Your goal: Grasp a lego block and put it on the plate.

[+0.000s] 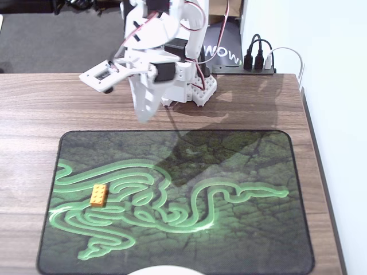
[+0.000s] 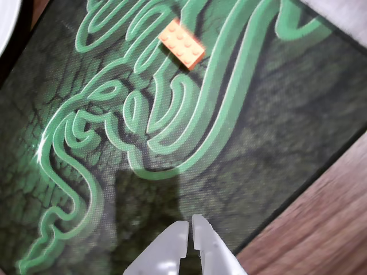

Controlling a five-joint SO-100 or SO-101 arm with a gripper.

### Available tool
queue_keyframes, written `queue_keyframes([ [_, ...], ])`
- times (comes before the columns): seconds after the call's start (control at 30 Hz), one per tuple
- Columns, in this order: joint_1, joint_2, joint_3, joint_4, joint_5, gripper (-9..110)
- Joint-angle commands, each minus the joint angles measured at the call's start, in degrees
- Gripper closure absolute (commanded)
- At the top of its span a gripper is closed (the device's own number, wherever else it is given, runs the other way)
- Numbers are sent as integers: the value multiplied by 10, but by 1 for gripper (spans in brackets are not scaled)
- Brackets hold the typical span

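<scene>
The orange lego block (image 1: 98, 195) lies on the left part of the dark mouse mat (image 1: 229, 229), on the green snake pattern. In the wrist view the lego block (image 2: 181, 43) lies near the top, far from the jaws. My white gripper (image 1: 142, 112) hangs high above the mat's far edge, well behind and to the right of the block; in the wrist view the gripper (image 2: 190, 222) enters from the bottom edge, shut and empty. Only a thin sliver of the white plate (image 1: 162, 270) shows at the bottom edge; it also shows in the wrist view (image 2: 7, 26) at the top left.
The mat lies on a wooden table (image 1: 34, 109). The arm's base (image 1: 192, 86) stands at the table's far edge. A black power strip with plugs (image 1: 259, 60) sits behind the table at the right. A white wall (image 1: 338, 86) runs along the right side.
</scene>
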Motion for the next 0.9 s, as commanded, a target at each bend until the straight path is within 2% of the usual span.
queue_keyframes([
  [0.0,18,-16,-39,5,-49,101],
  [0.47,138,-127,-120,-14,-359,101],
  [0.67,161,-192,-166,-48,-434,101],
  [0.87,150,-277,-265,-43,-451,101],
])
